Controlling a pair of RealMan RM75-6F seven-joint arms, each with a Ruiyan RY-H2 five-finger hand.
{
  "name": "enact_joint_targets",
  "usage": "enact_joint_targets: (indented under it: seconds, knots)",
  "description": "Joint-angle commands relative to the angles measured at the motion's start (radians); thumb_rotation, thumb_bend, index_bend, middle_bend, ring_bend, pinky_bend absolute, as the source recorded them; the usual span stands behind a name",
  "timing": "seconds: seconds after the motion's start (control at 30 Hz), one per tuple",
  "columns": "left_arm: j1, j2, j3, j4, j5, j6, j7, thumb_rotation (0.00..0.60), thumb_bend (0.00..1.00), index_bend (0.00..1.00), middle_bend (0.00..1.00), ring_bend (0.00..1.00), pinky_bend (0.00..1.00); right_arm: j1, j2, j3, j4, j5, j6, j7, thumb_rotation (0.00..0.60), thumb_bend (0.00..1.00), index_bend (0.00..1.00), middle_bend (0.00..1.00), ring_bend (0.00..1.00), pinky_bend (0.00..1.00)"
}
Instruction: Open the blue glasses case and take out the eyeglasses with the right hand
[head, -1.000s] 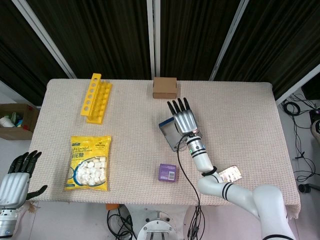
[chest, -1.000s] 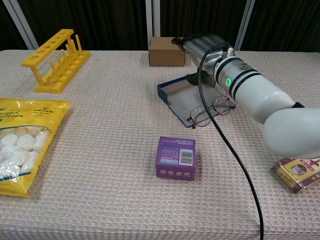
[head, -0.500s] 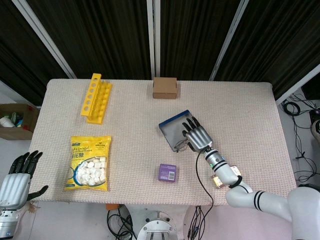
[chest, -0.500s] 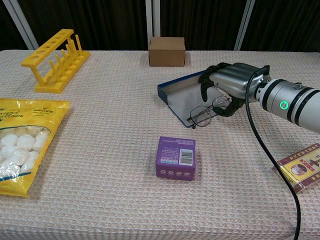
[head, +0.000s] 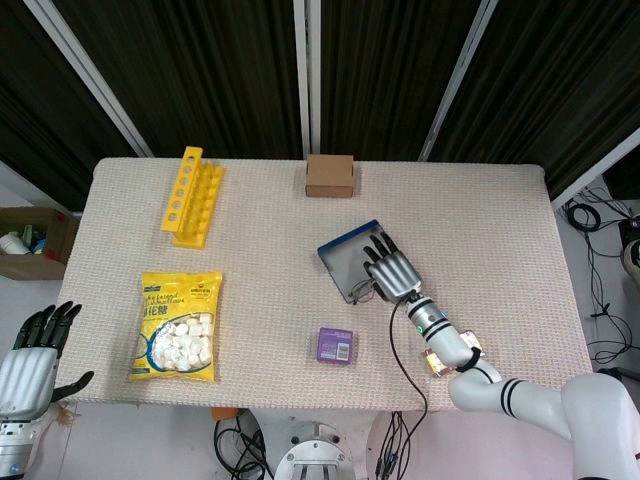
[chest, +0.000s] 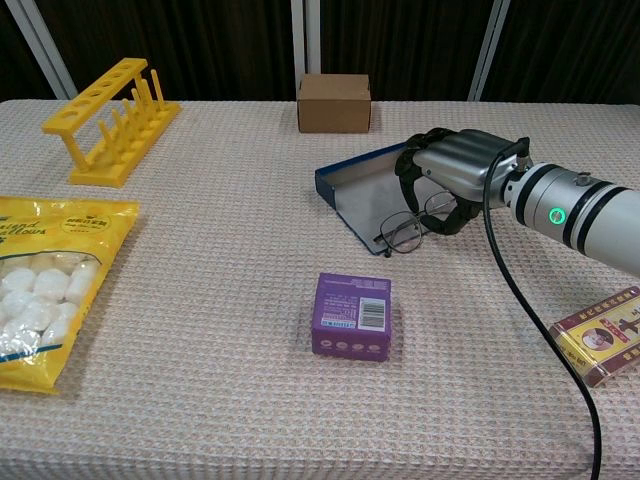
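The blue glasses case (chest: 352, 187) lies open on the table, right of centre, also seen in the head view (head: 343, 256). The eyeglasses (chest: 403, 232) rest half on the case's near edge, with the left lens hanging over the cloth (head: 363, 293). My right hand (chest: 450, 178) comes in from the right and curls over the glasses' right side, fingers above the lens and thumb beneath it (head: 393, 270). My left hand (head: 27, 362) hangs off the table's front left corner with its fingers spread, holding nothing.
A purple box (chest: 352, 316) sits just in front of the glasses. A cardboard box (chest: 334, 102) stands behind the case. A yellow tube rack (chest: 108, 118) and a bag of marshmallows (chest: 40, 285) lie at the left. A small printed packet (chest: 603, 335) lies at the front right.
My right hand dropped from above the case's far side down onto the glasses, and its fingers curled tighter around the right lens. The glasses and case have not shifted.
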Motion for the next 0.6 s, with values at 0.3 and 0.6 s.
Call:
enact_joint_targets:
  seconds: [0.3, 0.6]
  knots:
    - [0.002, 0.000, -0.001, 0.005, -0.005, 0.000, -0.006, 0.600, 0.12, 0.07, 0.07, 0.05, 0.10, 0.006, -0.028, 0.004, 0.044, -0.014, 0.011, 0.026, 0.600, 0.44, 0.65, 0.23, 0.00, 0.00]
    - [0.002, -0.001, -0.003, 0.013, 0.000, 0.003, -0.014, 0.600, 0.12, 0.07, 0.07, 0.05, 0.10, -0.003, 0.062, -0.005, -0.118, -0.094, 0.075, 0.061, 0.600, 0.48, 0.70, 0.24, 0.00, 0.00]
